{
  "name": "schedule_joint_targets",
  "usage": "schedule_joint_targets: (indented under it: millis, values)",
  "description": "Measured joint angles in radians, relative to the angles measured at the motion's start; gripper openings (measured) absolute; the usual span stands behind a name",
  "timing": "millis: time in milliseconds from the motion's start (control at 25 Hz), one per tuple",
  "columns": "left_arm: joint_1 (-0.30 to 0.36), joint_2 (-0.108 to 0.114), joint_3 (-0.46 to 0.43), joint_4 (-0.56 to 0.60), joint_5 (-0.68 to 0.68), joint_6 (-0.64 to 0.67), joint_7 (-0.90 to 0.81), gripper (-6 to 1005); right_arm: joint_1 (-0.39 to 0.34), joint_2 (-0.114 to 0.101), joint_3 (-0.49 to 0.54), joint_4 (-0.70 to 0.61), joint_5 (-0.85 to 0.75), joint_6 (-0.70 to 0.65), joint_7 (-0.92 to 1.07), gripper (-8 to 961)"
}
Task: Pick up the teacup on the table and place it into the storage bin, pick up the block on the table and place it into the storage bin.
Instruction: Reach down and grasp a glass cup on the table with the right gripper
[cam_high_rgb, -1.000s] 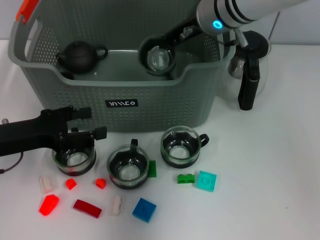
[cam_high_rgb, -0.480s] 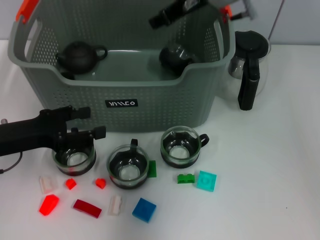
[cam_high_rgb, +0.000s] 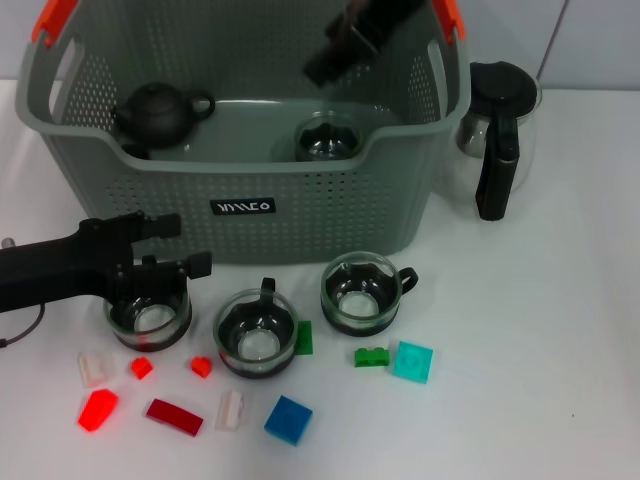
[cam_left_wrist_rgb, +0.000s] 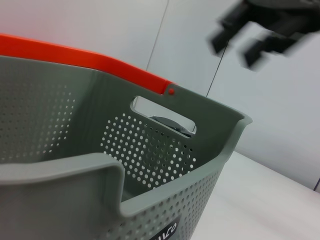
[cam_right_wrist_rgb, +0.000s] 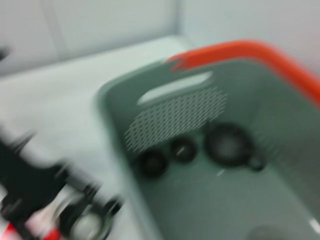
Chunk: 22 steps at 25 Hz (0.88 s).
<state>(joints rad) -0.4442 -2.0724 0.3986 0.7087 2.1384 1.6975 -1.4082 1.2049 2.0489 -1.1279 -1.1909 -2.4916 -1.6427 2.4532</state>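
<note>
Left gripper (cam_high_rgb: 165, 262) low over the worktop (cam_high_rgb: 540, 340), just in front of the bin (cam_high_rgb: 240, 190), fingers (cam_high_rgb: 198, 264) spread above the leftmost cup (cam_high_rgb: 150, 318), not clamped on it. Right gripper (cam_high_rgb: 340, 50) raised above the bin's far side, blurred, holding nothing; its fingers are part open.

Inside the bin: one glass teacup (cam_high_rgb: 327, 140) upright on the floor near the front wall, and a dark teapot (cam_high_rgb: 160, 110) at the left end. Orange clips (cam_high_rgb: 52, 20) on the bin's handles, black label (cam_high_rgb: 244, 207) on its front wall.

On the worktop in front of the bin, two more cups in a row beside the leftmost one: middle cup (cam_high_rgb: 257, 335) and right cup (cam_high_rgb: 360, 292). Coffee pot (cam_high_rgb: 500, 135) standing to the right of the bin.

Blocks scattered among and in front of the cups: blue block (cam_high_rgb: 288, 419), teal block (cam_high_rgb: 412, 361), green block (cam_high_rgb: 372, 356), dark red block (cam_high_rgb: 174, 416), red block (cam_high_rgb: 98, 409), white block (cam_high_rgb: 231, 409).
</note>
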Motion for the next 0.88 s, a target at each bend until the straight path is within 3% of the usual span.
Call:
schedule_joint_targets:
  millis: [200, 320, 720, 880]
  values:
    - [-0.001, 0.000, -0.001, 0.000, 0.000, -0.003, 0.000, 843, -0.018, 0.027, -0.012, -0.088, 0.030, -0.205, -0.116, 516]
    - [-0.001, 0.000, -0.001, 0.000, 0.000, -0.003, 0.000, 844, -0.037, 0.043, -0.026, -0.113, 0.034, -0.260, -0.167, 515]
    - [0.000, 0.006, -0.002, 0.006, 0.008, 0.008, 0.000, 843, -0.098, 0.046, -0.131, -0.112, 0.032, -0.296, -0.248, 515]
    - [0.006, 0.018, 0.003, 0.010, 0.015, 0.087, 0.000, 843, -0.128, 0.050, -0.182, -0.110, 0.036, -0.269, -0.260, 516]
